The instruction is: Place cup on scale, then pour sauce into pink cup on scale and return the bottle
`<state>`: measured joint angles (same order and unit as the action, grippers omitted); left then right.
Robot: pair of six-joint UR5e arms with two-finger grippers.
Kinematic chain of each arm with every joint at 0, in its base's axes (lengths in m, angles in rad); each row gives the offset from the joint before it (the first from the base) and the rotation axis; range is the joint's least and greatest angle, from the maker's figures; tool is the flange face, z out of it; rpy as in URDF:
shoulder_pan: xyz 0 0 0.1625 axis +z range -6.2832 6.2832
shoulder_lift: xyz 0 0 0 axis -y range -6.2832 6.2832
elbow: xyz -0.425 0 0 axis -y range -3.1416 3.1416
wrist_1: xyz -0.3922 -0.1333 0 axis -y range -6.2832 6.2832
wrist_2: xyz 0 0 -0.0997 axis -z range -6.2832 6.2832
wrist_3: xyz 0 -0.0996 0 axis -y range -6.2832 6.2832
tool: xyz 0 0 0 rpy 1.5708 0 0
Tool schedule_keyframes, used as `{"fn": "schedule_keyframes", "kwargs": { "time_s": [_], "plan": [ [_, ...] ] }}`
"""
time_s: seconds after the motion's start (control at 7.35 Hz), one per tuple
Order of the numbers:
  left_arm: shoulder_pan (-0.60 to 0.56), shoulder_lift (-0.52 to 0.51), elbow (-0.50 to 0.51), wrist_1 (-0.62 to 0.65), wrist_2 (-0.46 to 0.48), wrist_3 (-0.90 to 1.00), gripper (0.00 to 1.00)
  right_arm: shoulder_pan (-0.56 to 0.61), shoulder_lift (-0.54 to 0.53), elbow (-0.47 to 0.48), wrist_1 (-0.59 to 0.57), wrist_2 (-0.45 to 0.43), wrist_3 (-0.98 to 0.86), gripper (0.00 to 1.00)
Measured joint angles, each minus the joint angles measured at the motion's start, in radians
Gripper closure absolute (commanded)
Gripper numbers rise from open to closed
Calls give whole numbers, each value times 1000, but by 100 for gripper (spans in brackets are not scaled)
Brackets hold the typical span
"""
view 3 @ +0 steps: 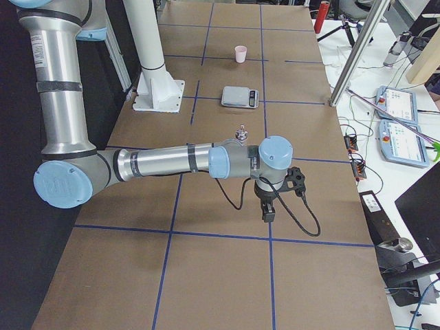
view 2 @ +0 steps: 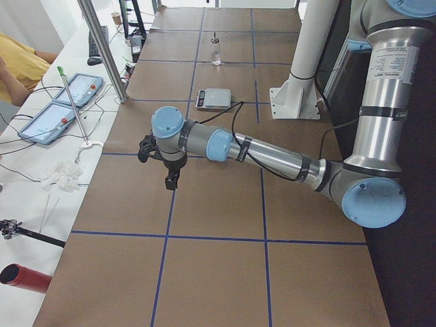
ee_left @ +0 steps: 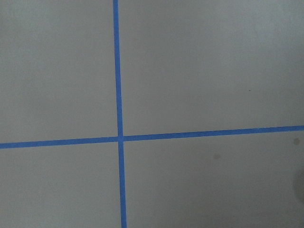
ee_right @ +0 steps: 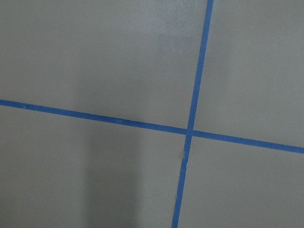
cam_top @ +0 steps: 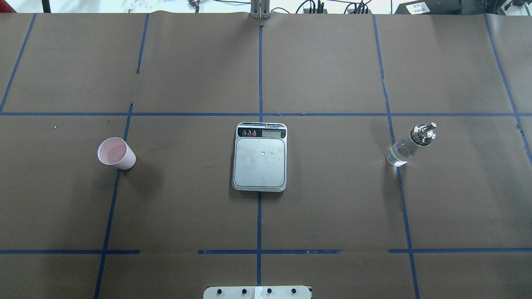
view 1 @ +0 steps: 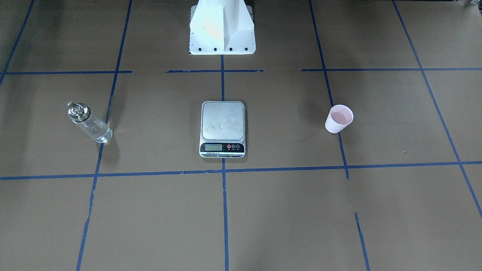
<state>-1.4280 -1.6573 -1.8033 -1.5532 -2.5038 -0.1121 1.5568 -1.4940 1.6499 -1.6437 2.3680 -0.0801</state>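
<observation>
The pink cup [cam_top: 116, 153] stands upright on the brown paper, on my left side of the table. The scale [cam_top: 260, 157] lies in the middle with nothing on its steel platform but a few drops. The glass bottle [cam_top: 411, 145] with its silver cap stands on my right side, and clear sauce shows in its lower part. My left gripper [view 2: 171, 181] hangs over bare paper well away from the cup, and I cannot tell whether it is open or shut. My right gripper [view 3: 267, 212] hangs near the bottle [view 3: 241, 130], and I cannot tell its state either. Both wrist views show only paper and blue tape.
The white robot pedestal [view 1: 222, 30] stands behind the scale. Blue tape lines [cam_top: 259, 74] divide the paper into squares. Along the far table edge are a metal pole [view 2: 102, 48], tablets [view 2: 68, 102] and cables, and a person's yellow sleeve [view 2: 17, 65].
</observation>
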Motion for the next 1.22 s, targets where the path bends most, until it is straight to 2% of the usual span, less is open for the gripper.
{"fn": "schedule_keyframes", "kwargs": {
  "time_s": [0.14, 0.27, 0.68, 1.22],
  "plan": [
    [107, -2, -34, -46, -19, -84, 0, -1, 0, -1, 0, 0, 1, 0],
    [208, -6, -63, -93, 4, -213, 0, -2, -1, -3, 0, -1, 1, 0],
    [447, -30, -71, -183, 145, -527, 0, -12, -2, -8, 0, -5, 2, 0],
    [533, -76, -12, -191, 226, -672, 1, -19, -2, -10, 0, -6, 2, 0]
  ]
}}
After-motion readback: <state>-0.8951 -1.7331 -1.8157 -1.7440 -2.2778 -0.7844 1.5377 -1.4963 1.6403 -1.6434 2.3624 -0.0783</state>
